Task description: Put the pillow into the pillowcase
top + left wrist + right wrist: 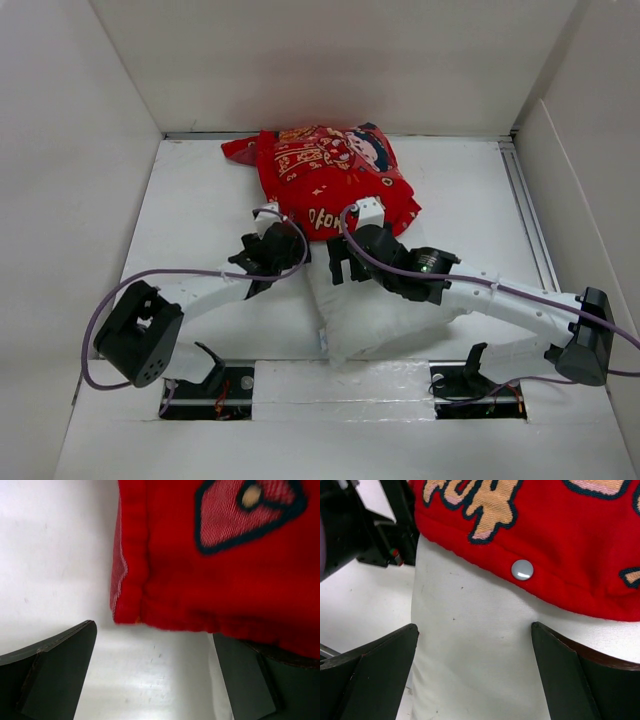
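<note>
From above, the pillow [375, 320] lies on the surface [190, 200], its far end inside the red pillowcase [330, 165]. Left wrist: left jaws released beside the pillowcase's [225, 580] hem corner. Right wrist: right jaws released astride the pillow [470, 645]; gripping the hem to draw it on probably comes next.

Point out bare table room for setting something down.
Bare table lies between the left wall and the pillowcase, and between the pillowcase and the right-hand rail. The centre is crowded: the left arm and right arm meet over the pillow at the pillowcase's edge.

White table [195, 200] under pillow [375, 320], pillowcase [330, 170]
</note>
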### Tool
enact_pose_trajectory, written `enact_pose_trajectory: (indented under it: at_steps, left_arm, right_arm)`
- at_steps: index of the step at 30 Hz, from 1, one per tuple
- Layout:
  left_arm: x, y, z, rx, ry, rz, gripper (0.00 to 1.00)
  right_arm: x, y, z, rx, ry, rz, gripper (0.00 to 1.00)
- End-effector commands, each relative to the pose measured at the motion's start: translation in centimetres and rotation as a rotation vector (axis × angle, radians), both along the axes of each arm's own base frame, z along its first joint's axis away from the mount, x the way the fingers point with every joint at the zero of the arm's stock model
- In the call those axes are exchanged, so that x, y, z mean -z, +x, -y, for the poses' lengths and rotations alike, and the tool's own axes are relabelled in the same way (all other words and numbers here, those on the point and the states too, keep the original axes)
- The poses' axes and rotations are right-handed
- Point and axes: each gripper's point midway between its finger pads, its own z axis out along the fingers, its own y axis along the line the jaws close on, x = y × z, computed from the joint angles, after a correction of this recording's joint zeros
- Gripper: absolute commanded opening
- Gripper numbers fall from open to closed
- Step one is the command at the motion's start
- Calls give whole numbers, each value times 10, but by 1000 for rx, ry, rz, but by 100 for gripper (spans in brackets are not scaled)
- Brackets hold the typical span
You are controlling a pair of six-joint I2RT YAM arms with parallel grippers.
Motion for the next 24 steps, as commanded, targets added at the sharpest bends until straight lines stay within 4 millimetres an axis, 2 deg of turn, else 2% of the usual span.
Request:
enact_pose_trajectory:
  at_steps: [1,3,4,5,6,7,8,9,10,11,12,13,14,15,17,18,19,20,21,22,23,24]
  left_arm:
    - [-31,34,4,-57,18,109,100]
    - [-20,40,6,-58,54,86,97]
    - [-21,45,10,-58,53,87,89]
    - [-17,46,11,-57,60,79,85]
    - [-5,45,10,-56,81,53,81]
    - [-5,49,11,-63,87,57,75]
    - [-6,52,11,-71,92,63,67]
    - [-1,51,8,-77,110,50,51]
    - [-2,52,6,-87,118,56,44]
    - [-6,55,6,-98,119,69,38]
    - [-7,55,4,-109,124,65,28]
    - [-5,53,2,-108,135,53,20]
    - [-17,56,5,-109,122,67,14]
    - [-21,56,5,-116,114,66,10]
    - [-35,48,6,-109,103,70,0]
    - [-42,45,6,-108,104,79,0]
    - [-47,40,10,-99,92,83,0]
    - [-73,35,12,-87,49,121,0]
    - [-71,32,14,-72,46,106,0]
    - [-78,30,17,-58,19,115,0]
    - [-96,27,18,-46,-26,147,0]
    - [-106,24,22,-13,-49,151,0]
  right_arm:
    - [-11,4,-5,-11,39,29,100]
    - [-14,3,-2,-11,49,35,100]
    - [-11,4,1,-2,42,31,100]
    - [-14,4,2,-7,44,40,100]
    - [-10,3,4,-7,35,34,100]
    - [-11,3,1,-16,46,33,100]
    - [-10,2,3,-23,37,38,100]
    - [-6,0,2,-48,28,38,100]
    - [-13,1,-2,-66,48,55,100]
    - [-7,-3,-4,-97,42,47,100]
    - [-4,-9,-7,-155,42,65,100]
    - [-7,-9,-6,-162,41,76,100]
    - [-13,-10,-15,-187,96,92,100]
    - [-10,-13,-16,-198,96,106,100]
    - [-19,-6,-19,-178,119,148,100]
    - [-19,-1,-17,-148,110,164,100]
    - [-12,6,-24,-137,87,158,100]
    - [3,19,-33,-129,65,116,100]
    - [4,21,-32,-137,74,104,100]
    - [4,29,-43,-139,85,84,100]
    - [36,35,-52,-143,38,18,100]
    - [46,37,-62,-148,48,-1,100]
